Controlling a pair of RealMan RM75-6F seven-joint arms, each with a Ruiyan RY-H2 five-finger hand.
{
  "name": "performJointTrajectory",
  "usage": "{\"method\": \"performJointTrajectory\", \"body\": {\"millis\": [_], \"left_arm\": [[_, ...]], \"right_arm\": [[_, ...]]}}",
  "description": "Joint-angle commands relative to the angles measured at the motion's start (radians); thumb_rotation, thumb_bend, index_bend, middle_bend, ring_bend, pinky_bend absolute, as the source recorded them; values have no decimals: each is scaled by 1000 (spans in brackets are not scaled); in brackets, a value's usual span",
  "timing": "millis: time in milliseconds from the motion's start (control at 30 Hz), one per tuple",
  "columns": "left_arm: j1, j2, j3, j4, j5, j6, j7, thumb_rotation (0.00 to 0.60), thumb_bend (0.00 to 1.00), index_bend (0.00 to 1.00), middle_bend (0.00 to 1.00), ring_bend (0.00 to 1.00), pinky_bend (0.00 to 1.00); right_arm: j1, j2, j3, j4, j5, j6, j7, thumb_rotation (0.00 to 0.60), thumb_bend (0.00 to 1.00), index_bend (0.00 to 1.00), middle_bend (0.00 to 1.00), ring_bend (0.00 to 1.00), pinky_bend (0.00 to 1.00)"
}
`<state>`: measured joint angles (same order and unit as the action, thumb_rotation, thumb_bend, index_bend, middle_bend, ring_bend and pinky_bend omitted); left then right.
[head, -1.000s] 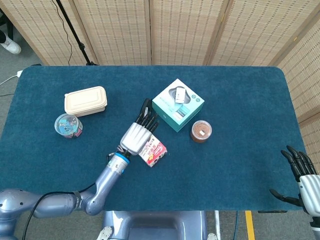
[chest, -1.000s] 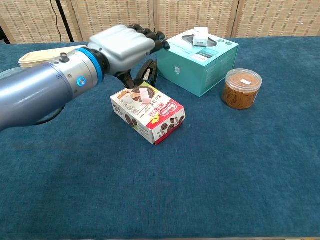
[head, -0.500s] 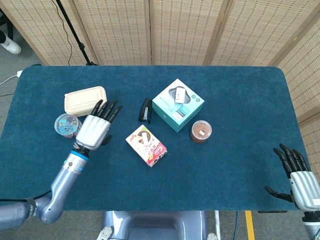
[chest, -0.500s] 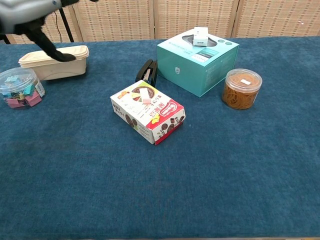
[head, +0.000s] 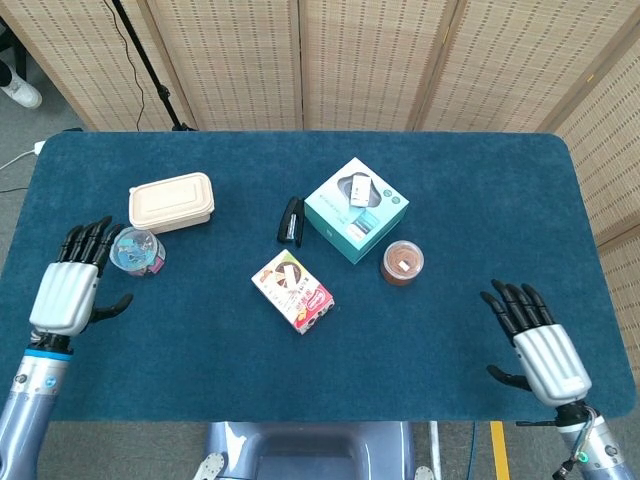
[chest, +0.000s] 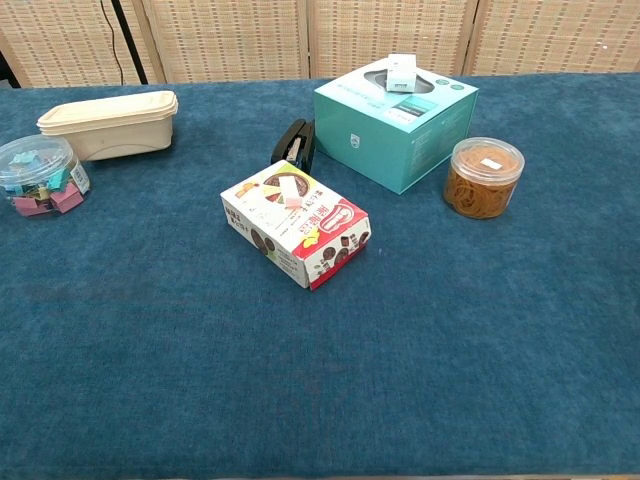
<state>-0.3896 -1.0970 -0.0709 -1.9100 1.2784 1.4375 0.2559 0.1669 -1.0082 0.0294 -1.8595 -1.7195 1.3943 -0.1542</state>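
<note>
My left hand hovers open at the table's left edge, fingers spread, holding nothing; the clear tub of coloured clips lies just to its right. My right hand is open too, near the front right of the table, apart from everything. A red and white snack box lies in the middle. Behind it are a black stapler, a teal box and a round brown jar. Neither hand shows in the chest view.
A beige lidded container sits at the back left. The blue cloth-covered table has woven folding screens behind it. A black stand leg rises at the back left.
My left hand has drawn back from the snack box, past the beige container, to the table's left edge. My right hand has moved inward from the right corner onto the table.
</note>
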Motion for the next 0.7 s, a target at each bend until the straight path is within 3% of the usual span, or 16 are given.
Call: {"method": "performJointTrajectory", "body": {"millis": [33, 167, 233, 300, 500, 700], "left_arm": [[56, 48, 33, -26, 37, 19, -93, 600, 189, 0, 0, 0, 0], [86, 83, 48, -30, 79, 22, -163, 600, 190, 0, 0, 0, 0], [96, 98, 54, -34, 101, 23, -187, 600, 189, 0, 0, 0, 0], [108, 110, 56, -34, 130, 33, -217, 600, 189, 0, 0, 0, 0], [131, 133, 59, -30, 180, 38, -277, 600, 190, 0, 0, 0, 0], [136, 143, 55, -29, 194, 21, -295, 600, 190, 0, 0, 0, 0]], "right_arm": [[90, 19, 11, -114, -48, -123, -82, 600, 114, 37, 0, 0, 0], [172, 5, 53, -192, -3, -235, -148, 600, 631, 130, 0, 0, 0], [205, -11, 80, -220, 41, -276, -192, 600, 826, 174, 0, 0, 0], [244, -36, 113, -244, 97, -318, -248, 600, 957, 226, 0, 0, 0], [366, -157, 183, -261, 280, -417, -443, 600, 1000, 323, 0, 0, 0], [492, -309, 236, -179, 464, -462, -561, 600, 1000, 374, 0, 0, 0]]}}
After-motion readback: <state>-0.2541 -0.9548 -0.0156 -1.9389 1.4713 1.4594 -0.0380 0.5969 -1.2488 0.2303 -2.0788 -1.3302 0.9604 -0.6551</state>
